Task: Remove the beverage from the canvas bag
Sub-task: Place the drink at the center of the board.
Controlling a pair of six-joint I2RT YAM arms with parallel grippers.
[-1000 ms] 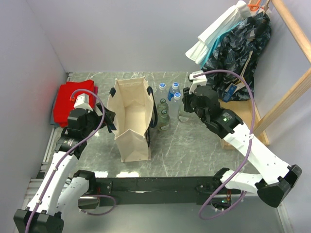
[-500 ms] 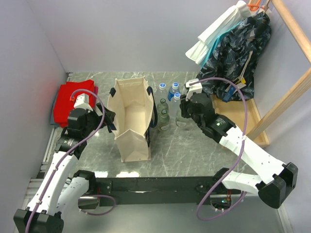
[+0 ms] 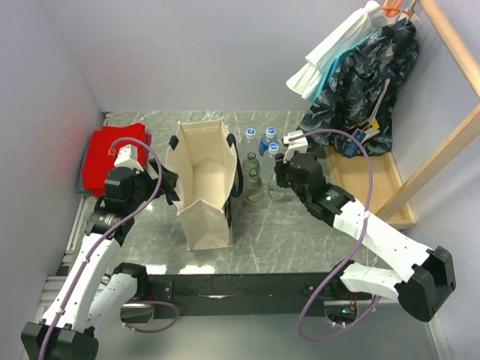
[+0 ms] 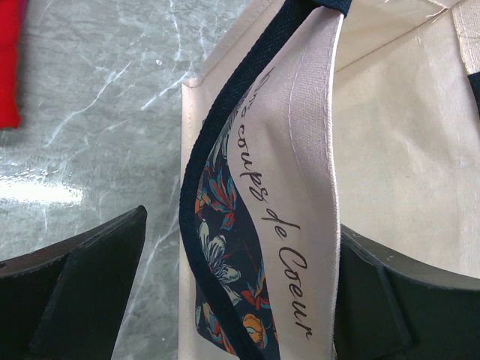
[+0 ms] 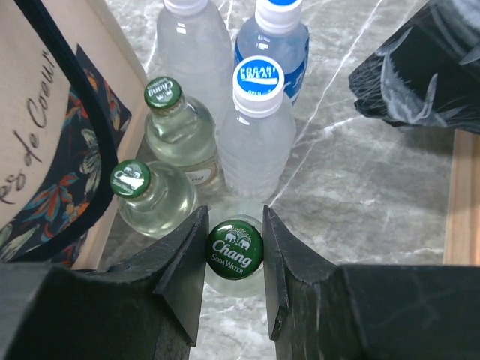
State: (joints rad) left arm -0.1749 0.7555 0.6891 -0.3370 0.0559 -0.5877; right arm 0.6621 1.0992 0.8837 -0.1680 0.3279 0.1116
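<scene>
The canvas bag (image 3: 201,187) stands upright and open at mid-table, beige with navy straps (image 4: 206,142). The beverage is a clear glass bottle with a green Chang cap (image 5: 235,249). It is outside the bag, upright just right of it, and my right gripper (image 5: 234,234) is shut on its neck. Whether its base rests on the marble I cannot tell. My left gripper (image 4: 240,300) straddles the bag's left wall and strap, with a gap beside its left finger (image 4: 82,285). In the top view the left gripper (image 3: 166,184) is at the bag's left rim.
Beside the held bottle stand two more green-capped glass bottles (image 5: 163,94) (image 5: 131,180) and white-capped plastic bottles (image 5: 257,82). A red folded cloth (image 3: 112,154) lies at far left. Clothes (image 3: 360,82) hang on a wooden rack (image 3: 379,191) at right.
My right arm has lowered the bottle almost straight down, beside the cluster of bottles. The left arm and the bag have not moved.
</scene>
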